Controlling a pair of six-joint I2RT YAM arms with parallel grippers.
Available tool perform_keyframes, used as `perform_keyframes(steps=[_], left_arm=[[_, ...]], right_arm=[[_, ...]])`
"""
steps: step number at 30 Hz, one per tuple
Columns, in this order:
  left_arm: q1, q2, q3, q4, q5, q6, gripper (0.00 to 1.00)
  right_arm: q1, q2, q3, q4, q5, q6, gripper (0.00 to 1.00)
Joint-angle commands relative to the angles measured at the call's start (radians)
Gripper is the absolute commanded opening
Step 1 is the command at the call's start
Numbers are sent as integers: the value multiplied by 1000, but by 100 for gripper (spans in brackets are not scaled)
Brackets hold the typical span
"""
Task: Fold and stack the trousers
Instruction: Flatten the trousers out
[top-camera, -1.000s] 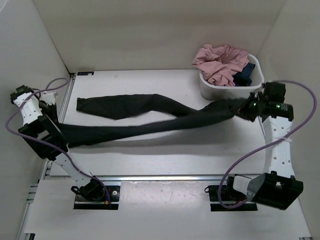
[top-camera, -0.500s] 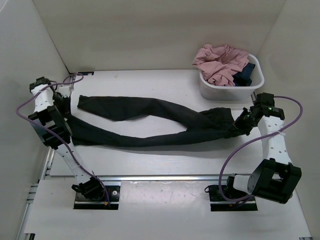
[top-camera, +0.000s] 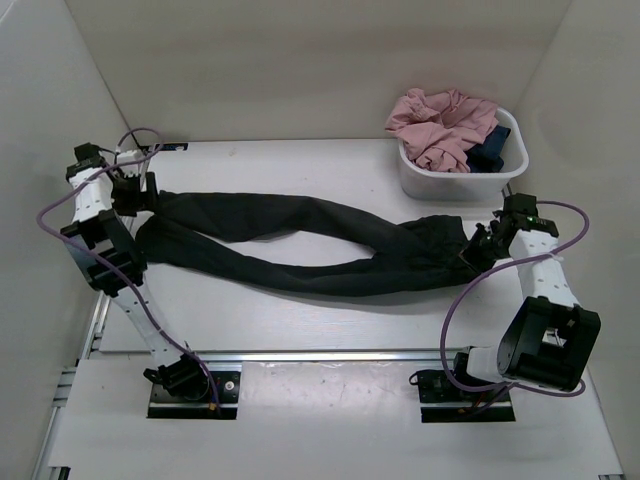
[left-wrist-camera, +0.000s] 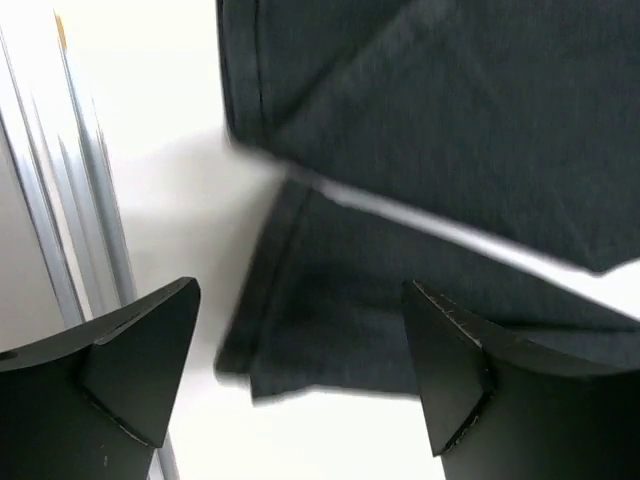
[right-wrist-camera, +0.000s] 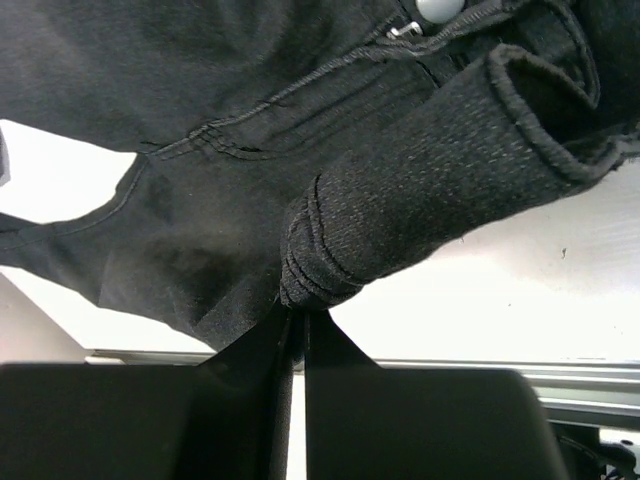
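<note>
both trousers (top-camera: 390, 258) hems partly hidden

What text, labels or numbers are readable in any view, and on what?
No readable text in any view.
Dark strip at the far left corner of the table: may be a label, too small to read.
Button on the trousers: no lettering visible.
</note>
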Motion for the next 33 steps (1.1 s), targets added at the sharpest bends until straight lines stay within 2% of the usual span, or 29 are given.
perform_keyframes(steps=[1,2,4,5,7,8,10,12,17,22,28,31,33], left_arm=[[44,-238,-121,70,18,-5,94],[45,-316,-230,84,-24,-5,94],[45,-367,-336,98,-143,6,75],[54,-381,-429,112,-163,6,64],[54,-366,-516,122,-164,-6,38],[54,-346,-516,132,-151,-7,36],[54,-303,-525,144,-133,-34,43],[54,-244,-506,165,-133,-51,45],[54,-191,-473,201,-234,-106,46],[54,-171,-495,214,-246,-126,58],[63,-254,-576,224,-269,-137,58],[63,-306,-611,236,-295,-137,50],[74,-352,-623,247,-295,-148,50]], right_arm=[[-6,-6,53,18,-48,-32,0],[-6,-6,53,18,-48,-32,0],[-6,3,53,18,-38,-32,0],[-6,3,53,18,-38,-32,0],[-6,3,53,18,-47,-32,0],[-6,15,53,18,-57,-32,0],[-6,26,64,18,-57,-32,0],[-6,46,64,9,-57,-43,0],[-6,46,87,9,-57,-43,0],[-6,46,96,9,-57,-43,0],[-6,46,105,0,-48,-53,0],[-6,46,105,0,-48,-53,0],[-6,46,105,0,-48,-53,0]])
